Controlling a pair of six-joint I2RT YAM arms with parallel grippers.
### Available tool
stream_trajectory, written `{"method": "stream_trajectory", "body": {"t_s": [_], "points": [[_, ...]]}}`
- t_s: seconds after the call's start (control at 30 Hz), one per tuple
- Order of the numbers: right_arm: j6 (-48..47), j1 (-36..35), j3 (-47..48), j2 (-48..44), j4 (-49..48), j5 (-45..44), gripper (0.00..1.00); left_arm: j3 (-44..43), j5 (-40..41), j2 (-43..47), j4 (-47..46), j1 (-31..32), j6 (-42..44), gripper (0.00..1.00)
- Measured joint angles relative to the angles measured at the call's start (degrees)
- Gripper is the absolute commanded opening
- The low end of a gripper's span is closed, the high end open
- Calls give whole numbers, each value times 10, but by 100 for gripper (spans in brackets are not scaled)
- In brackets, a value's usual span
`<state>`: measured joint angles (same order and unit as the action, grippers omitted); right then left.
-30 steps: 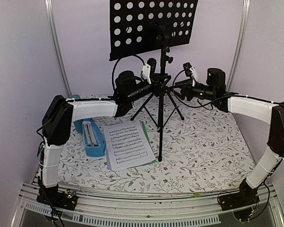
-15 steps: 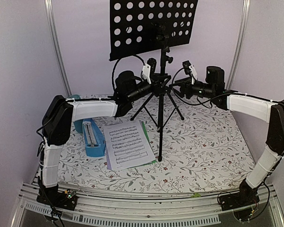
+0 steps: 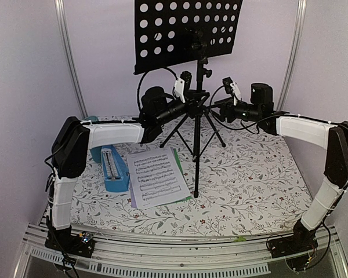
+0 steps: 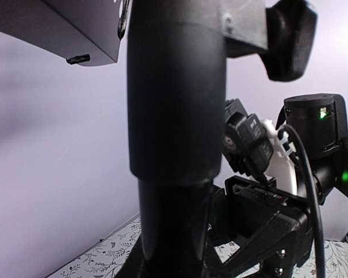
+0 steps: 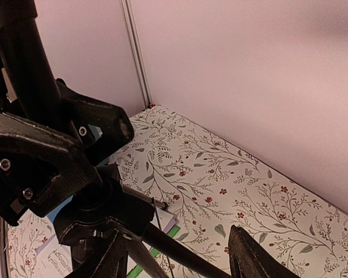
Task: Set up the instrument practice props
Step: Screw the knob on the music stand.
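The black music stand [image 3: 197,145] is upright on its tripod at the table's back middle, its perforated desk [image 3: 185,32] raised high. My left gripper [image 3: 192,106] is shut on the stand's pole [image 4: 174,116], which fills the left wrist view. My right gripper [image 3: 216,108] is open just right of the tripod hub. In the right wrist view one tripod leg [image 5: 180,252] runs between its fingers [image 5: 252,255] without touching them. White and green sheet-music pages [image 3: 156,176] lie flat left of the pole. The blue metronome [image 3: 114,169] lies beside them.
A teal cup [image 3: 95,154] is partly hidden behind the left forearm, next to the metronome. The flowered tablecloth [image 3: 249,174] covers the table. Walls close in at the back and on both sides.
My right gripper has crept a little to the left, towards the stand. The left arm, the stand, the pages and the metronome have not moved.
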<state>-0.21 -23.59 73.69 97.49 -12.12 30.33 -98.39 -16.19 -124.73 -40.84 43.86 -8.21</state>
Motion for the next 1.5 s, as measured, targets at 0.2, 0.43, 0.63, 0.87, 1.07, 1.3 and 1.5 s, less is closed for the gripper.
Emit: {"method": "stream_trajectory", "body": {"t_s": [0.2, 0.43, 0.63, 0.87, 1.07, 1.3, 1.5], "points": [[-3, 0, -5, 8, 18, 3, 62, 0, 0, 0, 0, 0, 0, 0], [11, 0, -50, -3, 0, 23, 64, 0, 0, 0, 0, 0, 0, 0], [26, 0, -67, -21, -17, 44, 66, 0, 0, 0, 0, 0, 0, 0], [37, -2, -68, -38, -39, 54, 67, 0, 0, 0, 0, 0, 0, 0], [38, -7, -68, -44, -40, 54, 67, 0, -1, 0, 0, 0, 0, 0], [38, -7, -63, -44, -35, 32, 68, 0, -1, 0, 0, 0, 0, 0], [40, -6, -16, -40, -26, 28, 69, 0, -1, 0, 0, 0, 0, 0]]}}
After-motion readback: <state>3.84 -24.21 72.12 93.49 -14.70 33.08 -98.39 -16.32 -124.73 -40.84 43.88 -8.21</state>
